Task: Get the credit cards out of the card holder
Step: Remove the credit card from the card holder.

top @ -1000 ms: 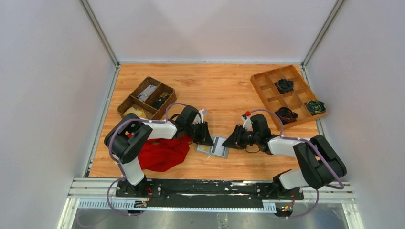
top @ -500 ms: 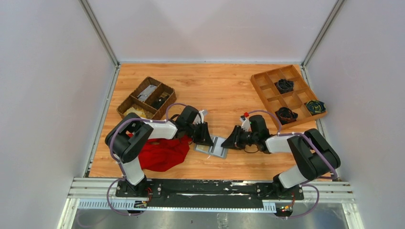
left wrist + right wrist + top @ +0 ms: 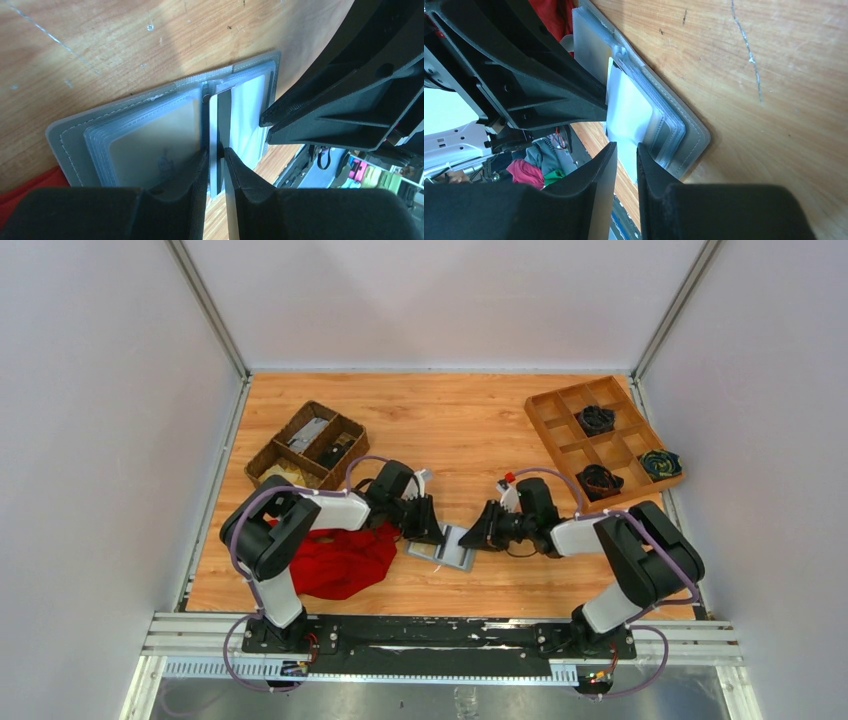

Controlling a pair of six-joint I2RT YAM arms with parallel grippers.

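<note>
While the left claw (image 3: 215, 156) stands slightly open at a card's edge by the spine of the open card holder (image 3: 160, 131), lying on the table (image 3: 450, 430) between the arms, the right claw (image 3: 626, 152) stands narrow at a pale card (image 3: 629, 112); whether it grips, I cannot tell. Probably the first card is being extracted; next comes a straight outward pull.

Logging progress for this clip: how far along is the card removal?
Done: the card holder lies open on the table. In hand: the left gripper stands slightly open at a card's edge near its spine; the right gripper sits at a white card's edge, grip unclear. Left: no card is out yet; a tan card sits in its sleeve.
</note>
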